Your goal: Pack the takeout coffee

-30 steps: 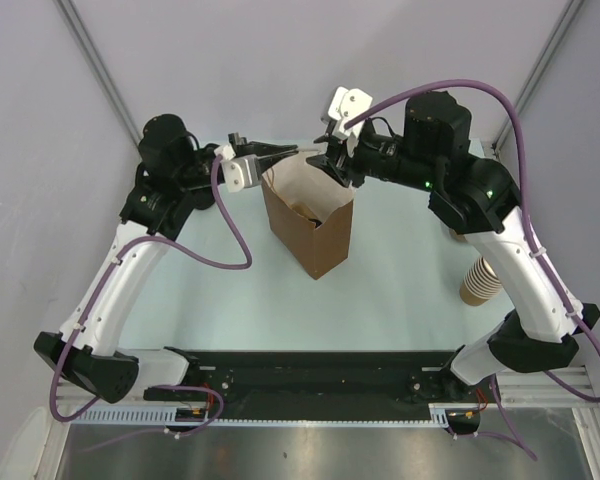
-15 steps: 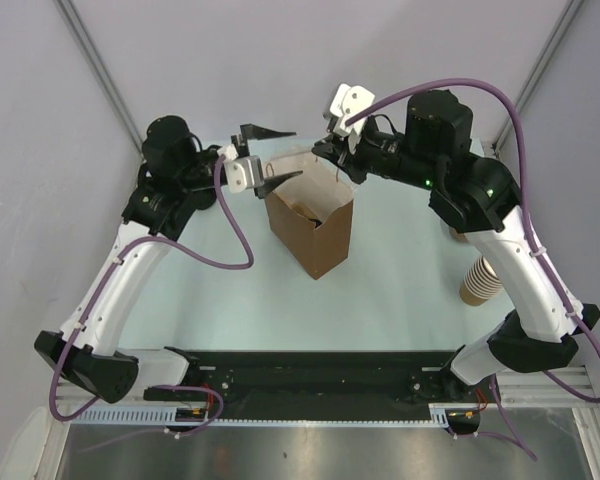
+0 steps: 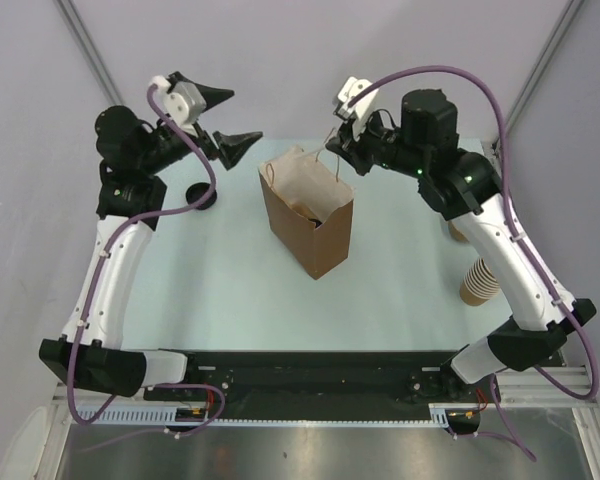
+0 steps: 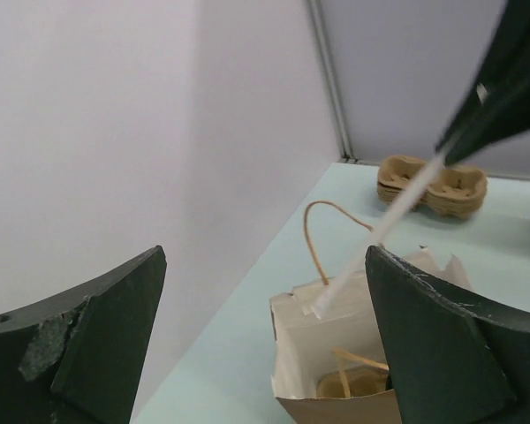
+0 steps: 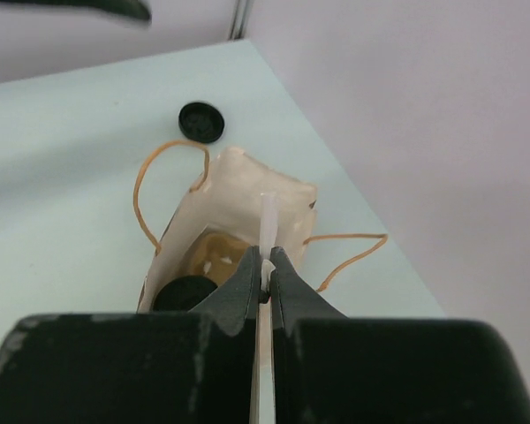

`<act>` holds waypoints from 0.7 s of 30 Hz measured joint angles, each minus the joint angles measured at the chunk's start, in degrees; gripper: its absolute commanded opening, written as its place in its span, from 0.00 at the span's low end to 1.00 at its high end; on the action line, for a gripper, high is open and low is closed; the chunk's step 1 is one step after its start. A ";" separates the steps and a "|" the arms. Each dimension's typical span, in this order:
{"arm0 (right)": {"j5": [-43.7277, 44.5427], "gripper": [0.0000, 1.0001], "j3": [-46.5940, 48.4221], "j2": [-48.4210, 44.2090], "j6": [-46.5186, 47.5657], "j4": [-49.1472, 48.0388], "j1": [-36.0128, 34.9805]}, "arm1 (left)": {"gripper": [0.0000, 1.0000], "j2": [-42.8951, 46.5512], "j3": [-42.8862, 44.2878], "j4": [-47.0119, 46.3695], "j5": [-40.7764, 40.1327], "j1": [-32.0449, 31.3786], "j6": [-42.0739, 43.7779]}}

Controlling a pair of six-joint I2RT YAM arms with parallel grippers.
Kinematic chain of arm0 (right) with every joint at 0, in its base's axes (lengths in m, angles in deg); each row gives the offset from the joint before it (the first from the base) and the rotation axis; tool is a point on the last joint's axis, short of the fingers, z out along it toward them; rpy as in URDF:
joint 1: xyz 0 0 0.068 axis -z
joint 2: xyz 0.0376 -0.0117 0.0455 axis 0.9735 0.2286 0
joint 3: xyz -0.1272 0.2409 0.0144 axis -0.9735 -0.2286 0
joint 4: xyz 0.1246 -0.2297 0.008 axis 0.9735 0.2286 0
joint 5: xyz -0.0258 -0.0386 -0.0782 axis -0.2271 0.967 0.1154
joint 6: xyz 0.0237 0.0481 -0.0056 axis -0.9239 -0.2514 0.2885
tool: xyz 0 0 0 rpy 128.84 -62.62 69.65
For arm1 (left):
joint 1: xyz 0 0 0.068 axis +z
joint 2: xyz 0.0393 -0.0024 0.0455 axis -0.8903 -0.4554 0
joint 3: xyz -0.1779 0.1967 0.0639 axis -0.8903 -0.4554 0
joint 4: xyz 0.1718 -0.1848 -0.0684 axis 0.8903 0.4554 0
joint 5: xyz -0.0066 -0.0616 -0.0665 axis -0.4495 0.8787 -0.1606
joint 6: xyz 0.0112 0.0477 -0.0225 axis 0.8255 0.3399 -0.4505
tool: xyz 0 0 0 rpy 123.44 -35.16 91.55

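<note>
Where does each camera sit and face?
Top external: above, behind the bases, looking down on table and bag; both arms show.
Left wrist: raised beside the bag, looking across it toward the carrier; open left gripper frames it.
Right wrist: above the bag, looking down; right gripper pinches a straw.
Shared: all show the bag; both wrists, the straw.

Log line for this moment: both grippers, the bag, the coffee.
left gripper open, apart from bag | right gripper shut on straw above bag opening | coffee cup inside bag, black lid showing
</note>
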 measured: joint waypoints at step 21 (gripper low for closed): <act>4.13 0.00 -24.26 -0.37 1.14 -21.84 -4.63 | 1.00 -0.17 0.15 1.77 -4.28 4.50 -9.44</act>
